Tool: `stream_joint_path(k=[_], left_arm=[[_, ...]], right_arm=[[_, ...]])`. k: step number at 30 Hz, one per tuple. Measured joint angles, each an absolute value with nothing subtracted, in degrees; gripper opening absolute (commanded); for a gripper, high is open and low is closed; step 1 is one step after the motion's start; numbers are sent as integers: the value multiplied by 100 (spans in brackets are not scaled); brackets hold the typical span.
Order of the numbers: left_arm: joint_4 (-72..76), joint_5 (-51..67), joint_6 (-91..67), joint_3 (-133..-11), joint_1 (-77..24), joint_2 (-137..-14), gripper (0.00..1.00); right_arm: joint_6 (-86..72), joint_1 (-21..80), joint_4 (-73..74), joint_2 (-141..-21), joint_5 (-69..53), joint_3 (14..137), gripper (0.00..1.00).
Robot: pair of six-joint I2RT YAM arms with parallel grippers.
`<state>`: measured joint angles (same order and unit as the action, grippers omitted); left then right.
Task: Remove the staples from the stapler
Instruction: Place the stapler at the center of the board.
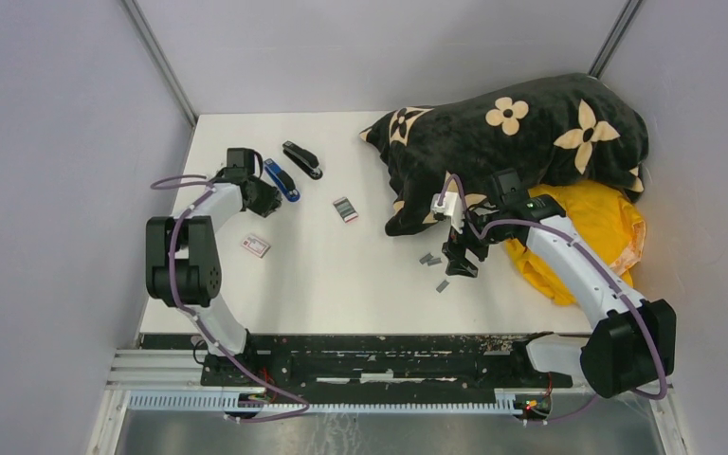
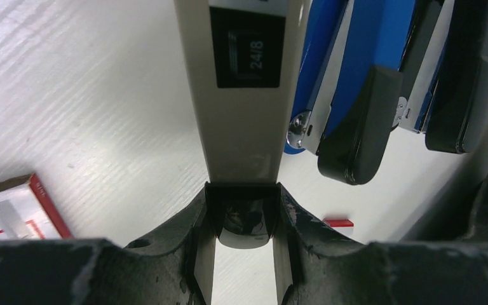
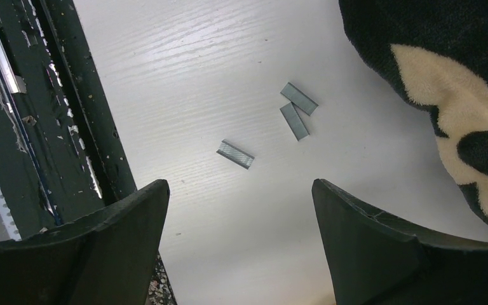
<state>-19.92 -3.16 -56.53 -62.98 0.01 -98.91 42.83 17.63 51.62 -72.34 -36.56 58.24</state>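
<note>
The beige stapler (image 2: 248, 95) clamped in my left gripper (image 2: 244, 213) runs off the top edge of my left wrist view, as does the blue stapler (image 2: 337, 57) beside it, and the red-and-white box (image 2: 13, 213) is cut by the left edge. From above I cannot make out that beige stapler under my left gripper, and the second small box (image 1: 345, 209) is too small for its print to be read. The black blanket (image 1: 521, 142) covers part of the yellow cloth (image 1: 597, 227).
</note>
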Motion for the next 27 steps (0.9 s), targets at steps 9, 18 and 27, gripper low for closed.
stream_joint_path(k=[9, 18, 27], left_arm=[[-2220, 370, -5653, -6960, 235, -10514, 52], [-2287, 421, -5655, -6967, 320, -10527, 64], [-2141, 421, -5651, -6206, 320, -9467, 69]], right_arm=[[4287, 1789, 5146, -7262, -3594, 5824, 90], [4289, 1789, 5146, -7262, -3594, 5822, 90], [4316, 1789, 5151, -7260, -3594, 5822, 90]])
